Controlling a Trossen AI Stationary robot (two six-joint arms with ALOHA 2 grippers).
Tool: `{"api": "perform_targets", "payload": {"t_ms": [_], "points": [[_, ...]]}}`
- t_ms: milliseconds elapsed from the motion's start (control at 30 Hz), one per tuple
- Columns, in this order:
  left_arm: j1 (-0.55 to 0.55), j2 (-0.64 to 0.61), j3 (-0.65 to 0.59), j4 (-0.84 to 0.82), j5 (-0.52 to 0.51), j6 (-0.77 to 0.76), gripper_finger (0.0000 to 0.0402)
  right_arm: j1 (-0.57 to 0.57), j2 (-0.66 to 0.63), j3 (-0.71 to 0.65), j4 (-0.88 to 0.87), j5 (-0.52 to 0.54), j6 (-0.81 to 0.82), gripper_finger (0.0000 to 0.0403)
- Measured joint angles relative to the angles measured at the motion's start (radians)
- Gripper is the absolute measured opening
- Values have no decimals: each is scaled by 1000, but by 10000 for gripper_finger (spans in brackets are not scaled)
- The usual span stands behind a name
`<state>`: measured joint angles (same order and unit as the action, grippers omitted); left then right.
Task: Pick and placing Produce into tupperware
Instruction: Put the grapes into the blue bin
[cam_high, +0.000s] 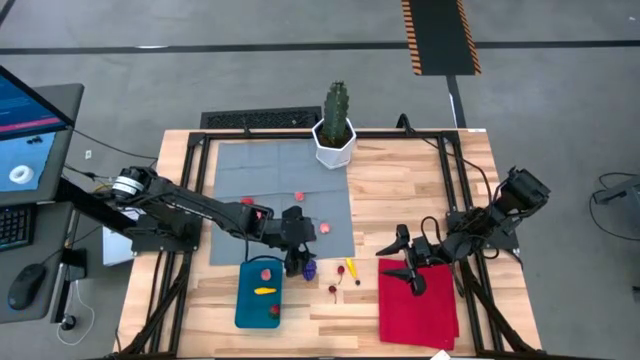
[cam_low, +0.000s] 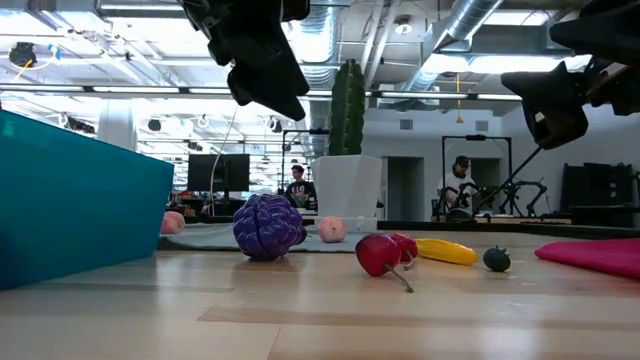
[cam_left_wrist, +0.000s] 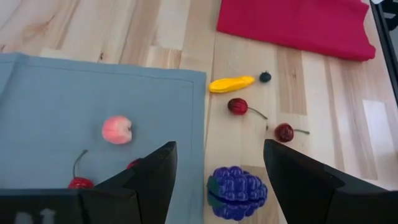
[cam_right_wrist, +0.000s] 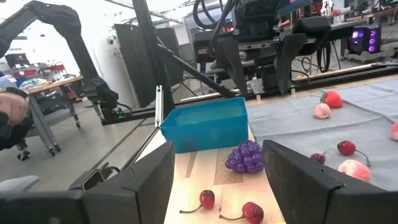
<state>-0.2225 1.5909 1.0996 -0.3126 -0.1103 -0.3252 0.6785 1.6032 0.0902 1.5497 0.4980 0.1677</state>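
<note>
The left pincer (cam_left_wrist: 217, 180) hangs with fingers apart over the purple grape bunch (cam_left_wrist: 237, 192), just right of the teal tupperware (cam_high: 259, 296); probably light, stiff and knobbly, it is best pinched across its bulging middle.

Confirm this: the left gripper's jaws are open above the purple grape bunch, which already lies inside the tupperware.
Wrong place. The grape bunch lies on the bare wood beside the tupperware, not inside it, as the high view shows. The left gripper does hang above it, jaws open.
</note>
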Motion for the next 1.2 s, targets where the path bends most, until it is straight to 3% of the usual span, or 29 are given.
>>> {"api": "perform_targets", "payload": {"t_ms": [600,833,1033,1200], "points": [[12,0,0,94,0,38,231,0,0,0,0,0,8,265],[9,0,0,44,131,33,231,0,0,0,0,0,8,265],[-18,0,0,-24,96,-30,231,0,0,0,0,0,8,265],[-68,0,-1,-52,27,62,231,0,0,0,0,0,9,265]]}}
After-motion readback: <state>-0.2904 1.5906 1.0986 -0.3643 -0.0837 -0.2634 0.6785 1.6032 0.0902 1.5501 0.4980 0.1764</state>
